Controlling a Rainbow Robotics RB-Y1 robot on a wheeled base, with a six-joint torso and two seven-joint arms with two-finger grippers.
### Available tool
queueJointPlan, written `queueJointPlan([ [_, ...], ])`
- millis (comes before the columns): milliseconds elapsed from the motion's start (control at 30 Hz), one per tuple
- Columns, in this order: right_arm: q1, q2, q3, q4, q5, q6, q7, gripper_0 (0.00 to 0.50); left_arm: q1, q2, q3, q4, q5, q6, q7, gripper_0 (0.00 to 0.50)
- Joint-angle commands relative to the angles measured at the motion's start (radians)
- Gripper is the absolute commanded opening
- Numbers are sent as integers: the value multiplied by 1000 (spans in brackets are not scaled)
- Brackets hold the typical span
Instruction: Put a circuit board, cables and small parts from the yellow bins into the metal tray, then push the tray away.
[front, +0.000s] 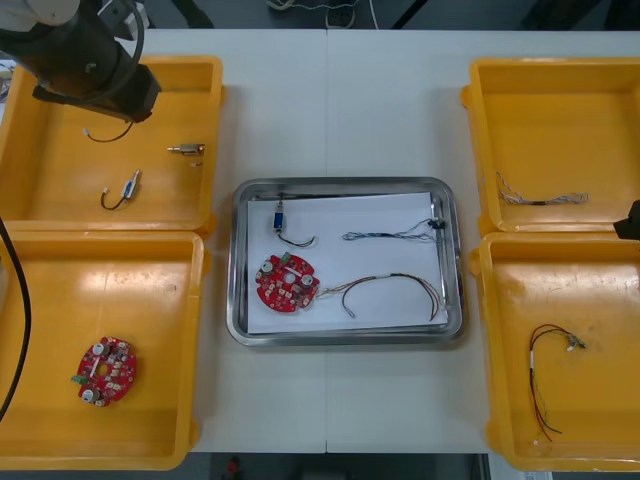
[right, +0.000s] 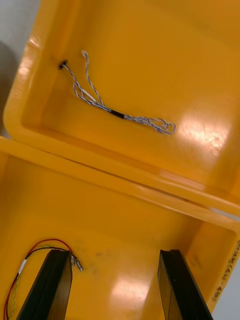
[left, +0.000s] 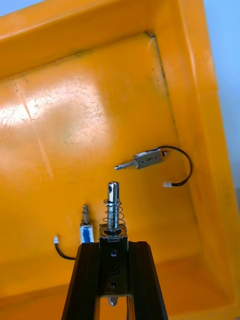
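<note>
**Tray largely filled; left hand holds one more small part**

Loading looks well along. The metal tray (front: 232, 300) sits in the middle of the tabletop (front: 350, 110), between the yellow bins. On its white inside lie four things:
- a round red circuit board (front: 287, 282)
- a small metal part with a short lead (front: 279, 220)
- a twisted blue and white cable (front: 385, 236)
- a black cable (front: 395, 285)

By my reading every kind of item is represented. What seems left is this further part and then the push away. The push is not yet done, since the tray stands level with the bins.

The left hand (left: 114, 245) is above the far left bin (front: 50, 170). Its fingers pinch a held metal part (left: 113, 200), which has a spring round its shaft and stands upright between them. Below it on the bin floor lie a loose part with a looped black lead (left: 145, 160) and a second loose part (left: 86, 227) close by the fingers. The near left bin (front: 60, 290) holds a spare circuit board (front: 105, 370).

The right hand (right: 114, 252) hangs over the near right bin (right: 125, 210), fingers spread and gripping nothing. A red and yellow cable (right: 50, 240) lies just beside one finger. The far right bin (right: 150, 50) holds a spare twisted cable (right: 117, 114).
</note>
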Motion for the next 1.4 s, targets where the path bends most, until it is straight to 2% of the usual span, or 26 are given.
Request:
queueJointPlan([
  [33, 67, -34, -76, -30, -3, 3, -53, 500, 30, -41, -42, -152, -30, 70, 221, 0],
  [233, 133, -31, -102, -30, -14, 3, -174, 500, 55, -100, -92, -291, -36, 137, 359, 0],
  [367, 147, -6, -119, -12, -25, 3, -234, 500, 60, -139, -138, -354, -55, 166, 448, 0],
  [533, 151, 21, -136, -1, -31, 3, -251, 500, 60, -184, -207, -392, -68, 172, 554, 0],
  [700, 176, 23, -140, 13, -40, 3, -253, 500, 60, -224, -282, -408, -88, 171, 643, 0],
  [967, 199, 43, -139, 47, -66, 3, -251, 500, 70, -251, -431, -386, -121, 99, 795, 0],
  [1200, 199, 46, -132, 61, -89, 3, -246, 500, 130, -251, -514, -371, -162, -13, 821, 0],
  [1400, 197, 46, -129, 61, -101, 3, -253, 500, 132, -253, -580, -300, -191, -81, 843, 1],
])
